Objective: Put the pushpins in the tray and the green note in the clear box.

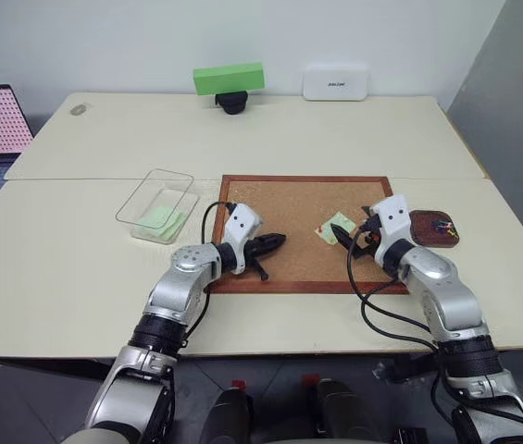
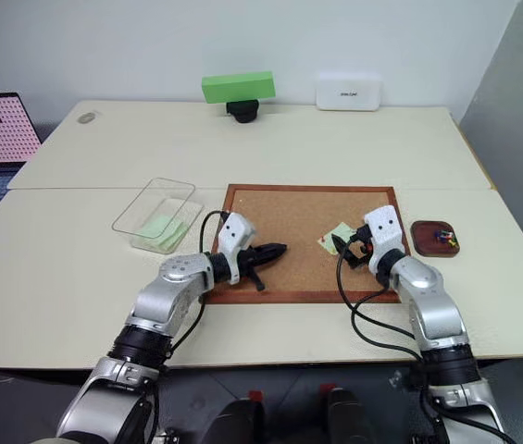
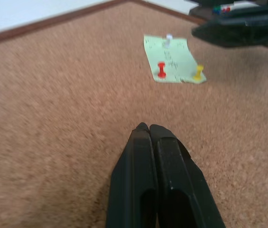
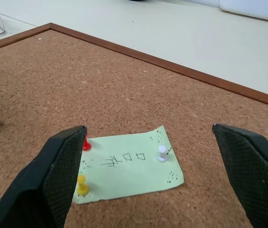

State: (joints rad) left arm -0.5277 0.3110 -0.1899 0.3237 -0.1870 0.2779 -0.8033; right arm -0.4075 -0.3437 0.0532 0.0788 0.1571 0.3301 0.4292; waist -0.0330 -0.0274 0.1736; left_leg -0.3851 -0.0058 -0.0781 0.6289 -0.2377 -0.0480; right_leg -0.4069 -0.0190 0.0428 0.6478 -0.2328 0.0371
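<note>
Head views: you see one corkboard (image 1: 289, 199) on the table (image 1: 76, 277), one green note (image 1: 339, 227) lying on the board's right part, one clear box (image 1: 156, 205) to the board's left with pale green slips already in it, and one tray (image 1: 433, 228) just off the board's right edge with small coloured pins inside. The left gripper (image 1: 275, 243) hangs over the board's left part, its fingers pressed together and holding nothing. The right gripper (image 1: 361, 240) sits just beside the note. At the far edge you find one bright green block (image 1: 229, 78) and one white device (image 1: 335, 82); its label is too small to read.

Left wrist view: you can count three pushpins (image 3: 161, 69) on the note: red, yellow and white. The note lies well ahead of the closed fingertips.

Right wrist view: the fingers stand wide apart on either side of the note (image 4: 129, 166), clamped on nothing. Handwritten characters run across the slip; you cannot read them reliably.
</note>
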